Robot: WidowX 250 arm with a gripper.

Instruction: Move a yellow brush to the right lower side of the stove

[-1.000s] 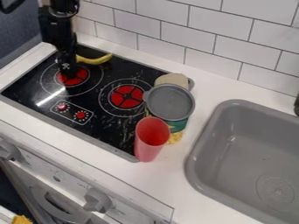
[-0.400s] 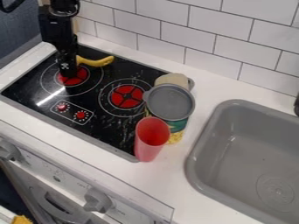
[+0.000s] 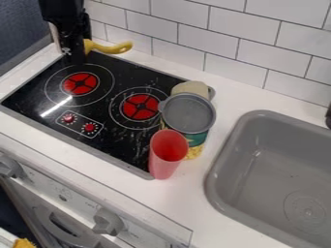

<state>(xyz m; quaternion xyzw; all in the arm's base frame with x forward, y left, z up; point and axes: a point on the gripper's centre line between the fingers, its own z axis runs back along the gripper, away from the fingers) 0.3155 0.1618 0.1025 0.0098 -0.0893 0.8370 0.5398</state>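
Gripper (image 3: 75, 58) pinches the yellow brush (image 3: 111, 49) at one end, likely to carry it clear over the stove (image 3: 119, 141) below and towards the camera. Its handle points out to the gripper's right in view, long axis roughly crosswise, tip curving slightly up.
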